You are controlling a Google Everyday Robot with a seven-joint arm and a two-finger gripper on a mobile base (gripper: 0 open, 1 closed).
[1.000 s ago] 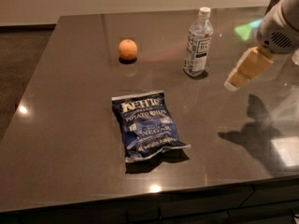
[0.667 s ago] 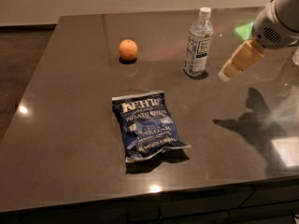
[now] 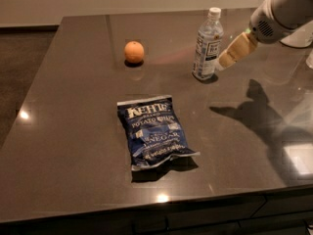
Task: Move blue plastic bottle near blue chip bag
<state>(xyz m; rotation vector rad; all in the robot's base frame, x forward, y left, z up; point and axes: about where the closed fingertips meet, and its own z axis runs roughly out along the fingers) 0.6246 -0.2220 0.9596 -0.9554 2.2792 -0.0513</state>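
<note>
The blue plastic bottle (image 3: 207,44) stands upright on the dark table (image 3: 73,131), toward the back right. It is clear with a white cap and a blue-and-white label. The blue chip bag (image 3: 154,130) lies flat near the table's middle front, navy with white "Kettle" lettering. My gripper (image 3: 226,58), with tan fingers on a white arm, reaches in from the upper right. Its tip is just right of the bottle, at label height, very close to it.
An orange (image 3: 134,52) sits at the back, left of the bottle. The table's front edge (image 3: 146,204) runs along the bottom. The left edge borders a dark floor. The arm's shadow falls on the table's right side.
My gripper has moved left toward the bottle, from well right of it to right beside it. The bottle, bag and orange have not moved.
</note>
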